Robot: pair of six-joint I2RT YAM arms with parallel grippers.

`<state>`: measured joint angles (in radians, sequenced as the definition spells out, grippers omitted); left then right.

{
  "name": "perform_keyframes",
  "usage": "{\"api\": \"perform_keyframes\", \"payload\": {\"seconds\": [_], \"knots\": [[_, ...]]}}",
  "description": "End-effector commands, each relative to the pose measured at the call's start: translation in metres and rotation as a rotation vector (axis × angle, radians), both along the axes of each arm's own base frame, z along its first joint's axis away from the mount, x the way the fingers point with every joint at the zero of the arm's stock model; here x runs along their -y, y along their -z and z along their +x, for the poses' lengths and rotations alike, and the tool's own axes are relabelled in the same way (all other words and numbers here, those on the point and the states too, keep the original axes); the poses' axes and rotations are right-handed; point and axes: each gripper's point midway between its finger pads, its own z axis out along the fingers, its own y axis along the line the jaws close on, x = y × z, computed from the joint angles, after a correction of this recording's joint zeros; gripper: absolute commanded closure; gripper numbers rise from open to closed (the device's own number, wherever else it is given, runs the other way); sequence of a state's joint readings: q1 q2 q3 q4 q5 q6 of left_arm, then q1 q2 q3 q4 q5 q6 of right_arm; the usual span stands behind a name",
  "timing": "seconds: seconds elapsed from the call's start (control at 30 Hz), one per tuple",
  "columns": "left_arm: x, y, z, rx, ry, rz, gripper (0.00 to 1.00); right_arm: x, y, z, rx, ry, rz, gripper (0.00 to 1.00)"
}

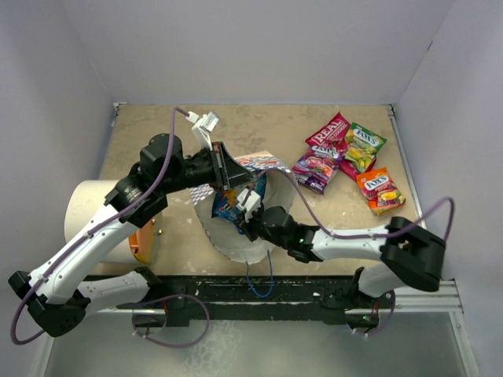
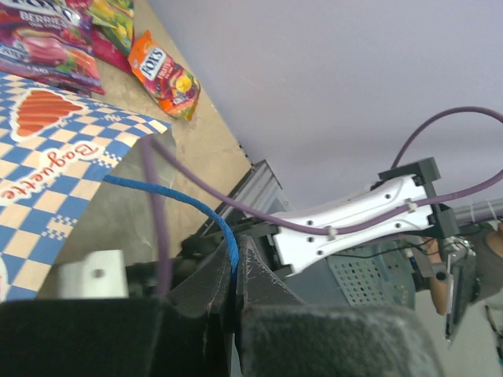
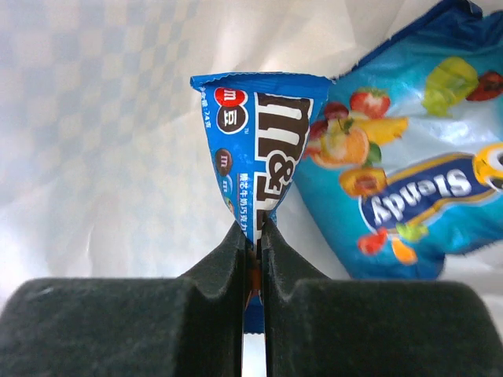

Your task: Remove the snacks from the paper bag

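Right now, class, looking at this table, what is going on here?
Two robot arms are emptying a paper bag. The left fingers pinch its blue cord handle, holding it open. The right fingers, inside the bag, are shut on a blue candy packet; a light-blue packet lies beside it. Several packets already lie on the table.

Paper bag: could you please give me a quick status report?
Left gripper shut on bag handle. Right gripper shut on blue M&M's packet inside paper bag. Slendy packet alongside; four snacks already out.
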<state>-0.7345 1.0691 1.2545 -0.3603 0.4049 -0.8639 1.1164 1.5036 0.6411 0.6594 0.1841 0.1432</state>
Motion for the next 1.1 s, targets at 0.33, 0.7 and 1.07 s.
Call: {"api": "perform_keyframes", "payload": {"seconds": [0.33, 0.7, 1.07], "knots": [[-0.023, -0.025, 0.041, 0.179, -0.231, 0.071, 1.0, 0.097, -0.117, -0.047, 0.154, -0.096, -0.064, 1.0], [-0.015, -0.023, 0.051, 0.221, -0.22, 0.102, 1.0, 0.202, -0.224, -0.006, 0.305, 0.415, -0.073, 1.0], [-0.024, -0.021, 0.046, 0.223, -0.225, 0.13, 1.0, 0.251, -0.233, 0.088, 0.309, 0.882, 0.019, 1.0]]}}
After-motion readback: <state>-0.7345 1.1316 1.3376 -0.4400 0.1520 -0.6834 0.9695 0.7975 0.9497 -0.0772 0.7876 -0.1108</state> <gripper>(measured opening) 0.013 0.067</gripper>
